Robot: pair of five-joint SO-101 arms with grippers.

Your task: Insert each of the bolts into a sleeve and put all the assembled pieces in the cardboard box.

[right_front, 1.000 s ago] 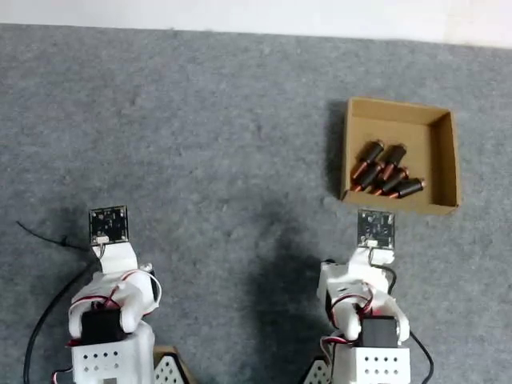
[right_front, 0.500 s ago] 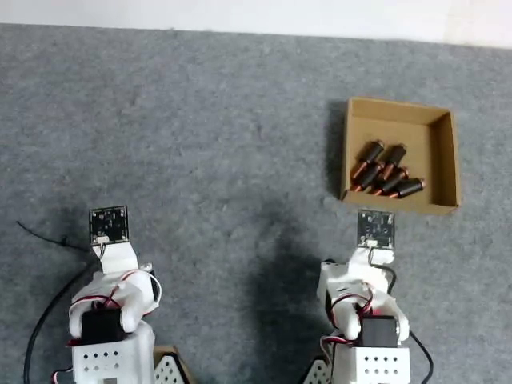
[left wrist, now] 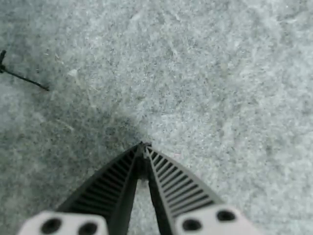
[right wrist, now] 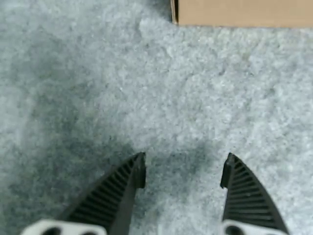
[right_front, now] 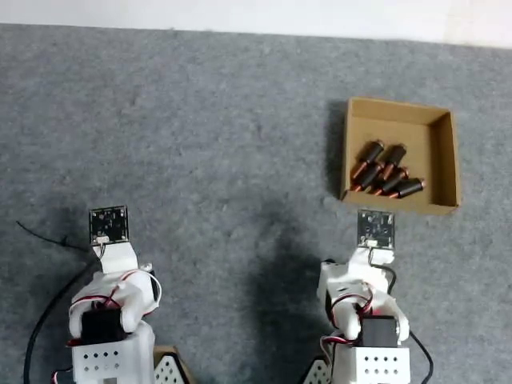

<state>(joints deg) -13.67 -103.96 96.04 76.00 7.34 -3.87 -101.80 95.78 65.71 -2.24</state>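
High view gives me the whole job at a glance: the cardboard box sits on the grey mat just ahead of the right arm, and the assembled pieces lie in a loose heap on its floor, dark sleeves with coppery ends, touching one another. I see no loose bolt or sleeve on the mat, so I judge the packing done and the step in hand to be parking and checking. The left gripper hangs over bare mat with its fingertips together on nothing; the right gripper hangs over bare mat too, with its fingers apart and nothing between them, and the box's near wall lies a little way ahead of it. To do this well I would keep both arms tucked back and low in speed. If the right arm has to go forward for a last look, I would lift it first so it cannot nudge that wall and shift the box. What I cannot settle: the pieces overlap, so my count of about five is a guess, and I cannot tell whether every bolt is seated fully in its sleeve. From above, the wrist boards cover both sets of fingers. A thin black cable trails near the left arm — its far end is cut off.
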